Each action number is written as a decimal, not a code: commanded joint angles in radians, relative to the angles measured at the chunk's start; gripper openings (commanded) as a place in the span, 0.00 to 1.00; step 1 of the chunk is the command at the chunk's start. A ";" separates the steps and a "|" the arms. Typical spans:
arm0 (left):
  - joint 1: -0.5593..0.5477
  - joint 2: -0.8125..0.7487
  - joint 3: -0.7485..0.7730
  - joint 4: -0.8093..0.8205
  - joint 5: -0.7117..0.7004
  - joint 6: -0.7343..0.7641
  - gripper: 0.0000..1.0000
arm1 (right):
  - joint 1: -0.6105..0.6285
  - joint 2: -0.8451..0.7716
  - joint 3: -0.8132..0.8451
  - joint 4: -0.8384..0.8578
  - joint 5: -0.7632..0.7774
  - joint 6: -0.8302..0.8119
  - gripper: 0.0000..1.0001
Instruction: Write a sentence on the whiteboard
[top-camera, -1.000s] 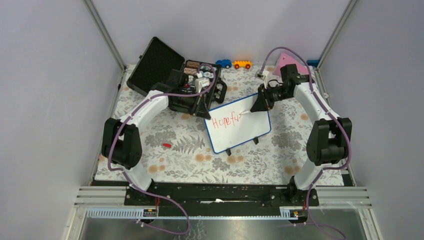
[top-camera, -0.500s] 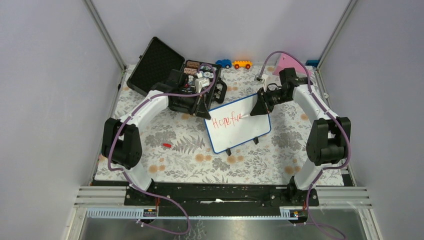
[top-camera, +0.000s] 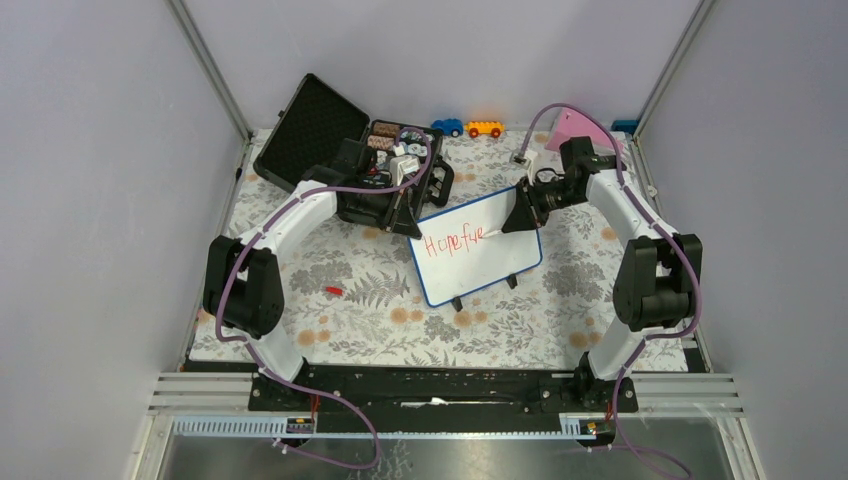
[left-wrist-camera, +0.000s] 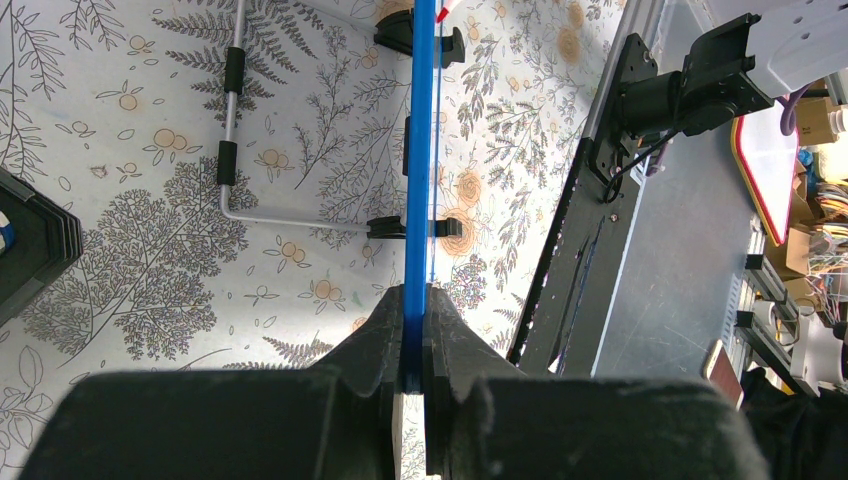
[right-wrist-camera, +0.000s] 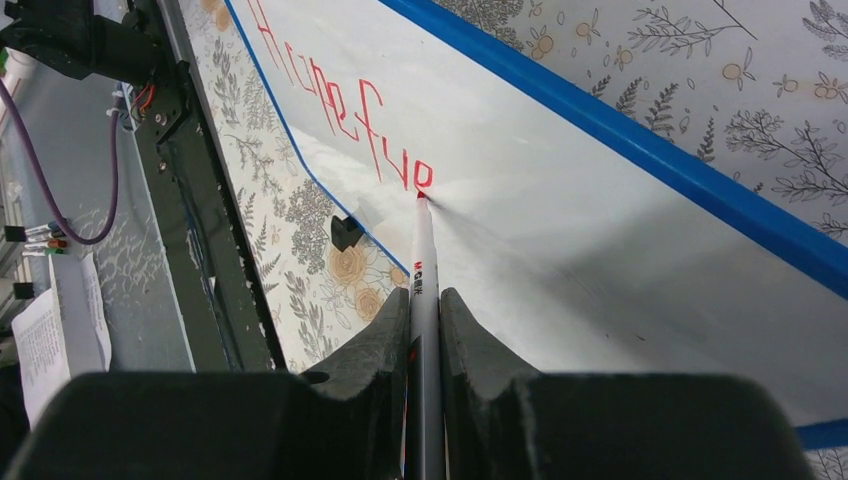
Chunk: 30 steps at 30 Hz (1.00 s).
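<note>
Right gripper (right-wrist-camera: 425, 305) clamps the slim white red-tipped marker (right-wrist-camera: 424, 250), its tip touching the small blue-framed white whiteboard (top-camera: 490, 265) mid-table at the end of the unfinished red handwritten sentence (right-wrist-camera: 340, 105), while the left gripper (left-wrist-camera: 414, 305) is pinched shut on the board's edge.

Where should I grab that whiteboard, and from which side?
Pinch the whiteboard by its blue-framed edge on the left arm's side, edge-on, one finger on each face. It stands propped on its feet, leaving that edge exposed, clear of the marker; the left gripper is clamped there.
</note>
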<state>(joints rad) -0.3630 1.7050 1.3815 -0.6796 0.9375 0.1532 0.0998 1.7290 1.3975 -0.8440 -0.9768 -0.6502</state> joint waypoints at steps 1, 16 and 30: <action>-0.012 -0.004 0.004 0.005 -0.019 0.032 0.00 | -0.034 -0.012 0.026 -0.020 0.031 -0.050 0.00; -0.013 0.001 0.010 0.005 -0.015 0.028 0.00 | -0.043 -0.056 0.074 -0.093 -0.062 -0.075 0.00; -0.012 -0.001 0.007 0.005 -0.014 0.031 0.00 | -0.063 -0.005 0.150 -0.072 -0.079 -0.044 0.00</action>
<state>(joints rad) -0.3630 1.7050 1.3815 -0.6796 0.9382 0.1535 0.0425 1.7096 1.4979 -0.9119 -1.0157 -0.7017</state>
